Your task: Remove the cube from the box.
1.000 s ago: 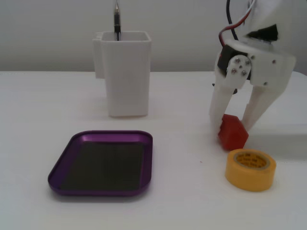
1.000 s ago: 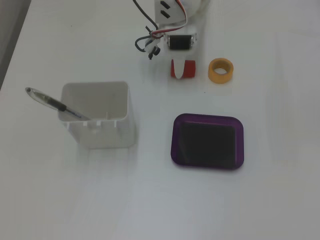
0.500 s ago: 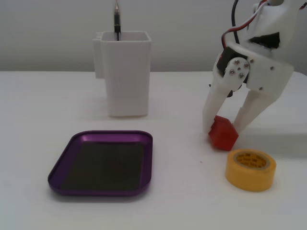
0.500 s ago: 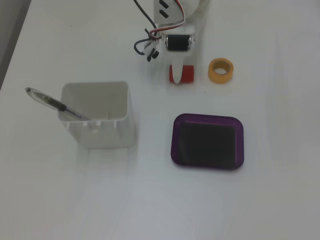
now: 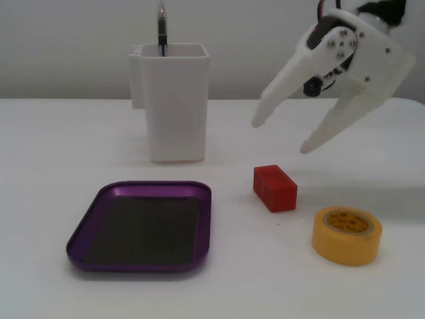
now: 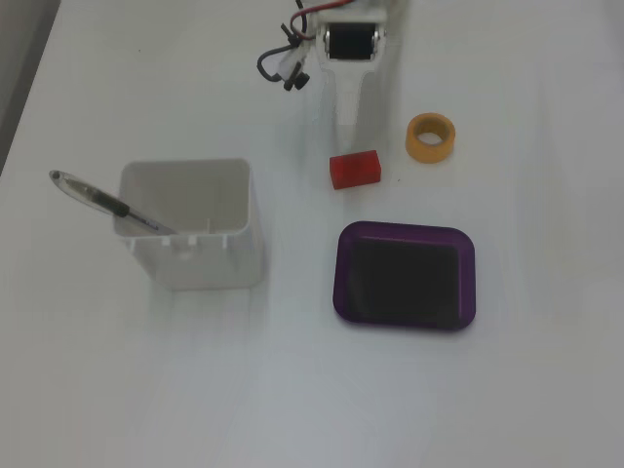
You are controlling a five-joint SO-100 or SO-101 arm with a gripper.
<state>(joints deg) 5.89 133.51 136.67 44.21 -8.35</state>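
I see the red cube (image 5: 274, 187) lying on the white desk (image 5: 53, 166), outside the purple tray (image 5: 140, 226) and just beside its right rim. My claw (image 5: 279, 136) hangs above and slightly behind it, fingers spread wide, holding nothing. The matte block's long axis runs toward the yellow tape roll (image 5: 347, 234). The tray's dark bottom is bare, so I judge removal done.
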